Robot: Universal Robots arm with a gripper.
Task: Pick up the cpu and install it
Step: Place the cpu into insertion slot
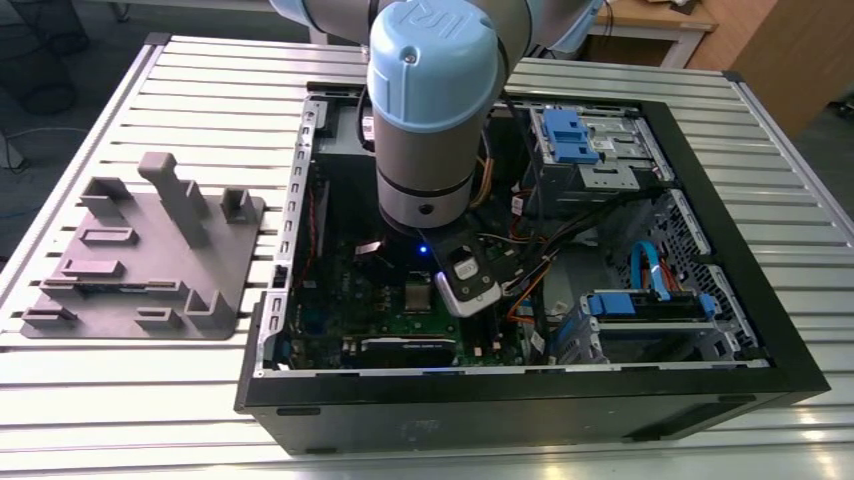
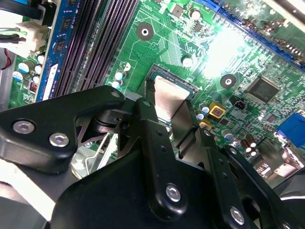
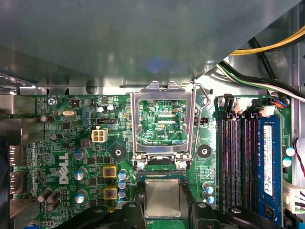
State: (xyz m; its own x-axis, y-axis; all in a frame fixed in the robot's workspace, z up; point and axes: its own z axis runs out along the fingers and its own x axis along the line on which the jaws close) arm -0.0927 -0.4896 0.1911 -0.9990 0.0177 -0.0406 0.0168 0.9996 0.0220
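The hand (image 3: pixel 163 210) has the cpu (image 3: pixel 163 194) pinched by its edges, right at the socket (image 3: pixel 162 177); load plate (image 3: pixel 136 124) is up, nothing latched yet.

Green motherboard (image 3: pixel 71 138); pale silver-grey cpu (image 3: pixel 162 197); grey tray (image 1: pixel 134 250); blue memory module (image 3: pixel 269 157); light-blue arm cap (image 1: pixel 434 50).

White logo mark on arm's blue joint cap (image 1: pixel 434 45), exterior view, at 12 o'clock of PC case (image 1: pixel 747 380). First wrist view: large white silkscreen logo plus small component IDs on motherboard (image 3: pixel 62 143); printed white label on blue memory module (image 3: pixel 268 157).
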